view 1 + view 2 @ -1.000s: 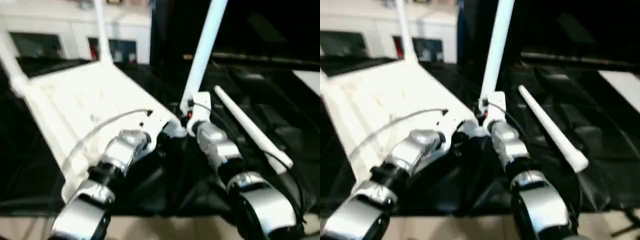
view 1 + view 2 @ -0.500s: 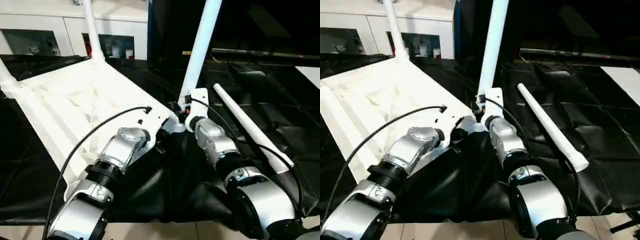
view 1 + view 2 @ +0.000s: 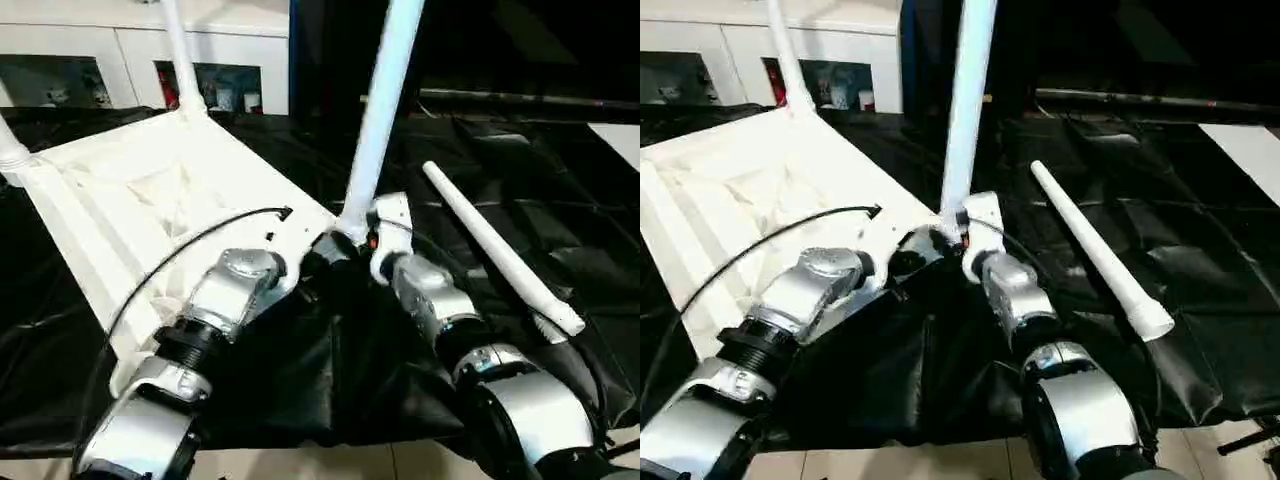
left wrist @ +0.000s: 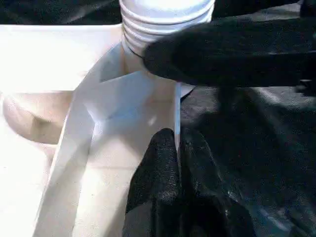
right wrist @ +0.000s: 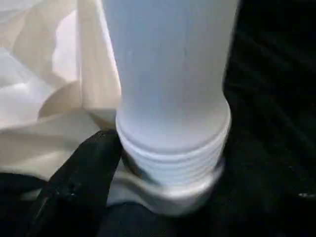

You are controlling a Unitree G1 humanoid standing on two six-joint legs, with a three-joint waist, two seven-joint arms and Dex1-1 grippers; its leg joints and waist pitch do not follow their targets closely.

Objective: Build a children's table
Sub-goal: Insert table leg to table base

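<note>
The children's table top [image 3: 130, 200] lies upside down on black cloth, ribbed underside up. Upright legs stand in its far corner [image 3: 178, 60] and left corner [image 3: 10, 150]. A third leg [image 3: 380, 110] rises from the near right corner socket, its threaded base [image 5: 170, 148] partly above the socket. My left gripper [image 4: 176, 153] is shut on the top's thin rim beside that socket. My right gripper [image 3: 358, 238] sits at the base of that leg. A loose leg [image 3: 495, 250] lies on the cloth to the right.
A white cabinet with shelves [image 3: 120, 60] stands behind the table top. Black cloth [image 3: 560, 180] covers the floor around the work, with pale tiles at its near edge [image 3: 840, 465]. A black cable [image 3: 190, 255] loops over my left forearm.
The head camera has steadied and shifted a little. Both arms stay at the near right corner, and the leg there still stands upright.
</note>
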